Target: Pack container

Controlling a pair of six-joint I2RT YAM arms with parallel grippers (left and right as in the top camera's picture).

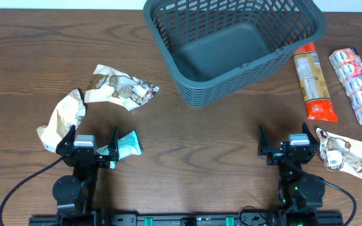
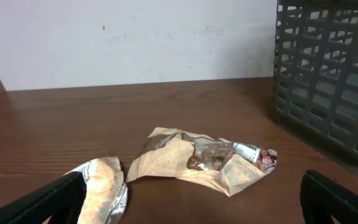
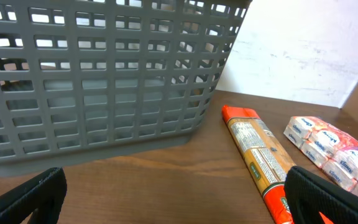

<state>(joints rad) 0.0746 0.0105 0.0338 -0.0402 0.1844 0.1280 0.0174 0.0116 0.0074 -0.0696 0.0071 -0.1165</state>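
Observation:
The dark grey-blue lattice basket [image 1: 231,47] stands at the back middle of the table and holds nothing; it shows in the left wrist view [image 2: 331,74] and fills the right wrist view [image 3: 98,74]. A tan snack packet [image 1: 121,88] lies left of it, also in the left wrist view [image 2: 204,158]. A second tan packet [image 1: 61,118] lies at the far left [image 2: 101,190]. An orange packet [image 1: 313,78] lies right of the basket [image 3: 260,158]. My left gripper [image 1: 93,145] and right gripper [image 1: 285,143] rest open and empty near the front edge.
A teal packet [image 1: 129,144] lies beside the left gripper. A row of small pink and blue packets [image 1: 356,85] lies at the far right [image 3: 331,152]. Another tan snack packet [image 1: 347,154] lies right of the right gripper. A white wall stands behind the table.

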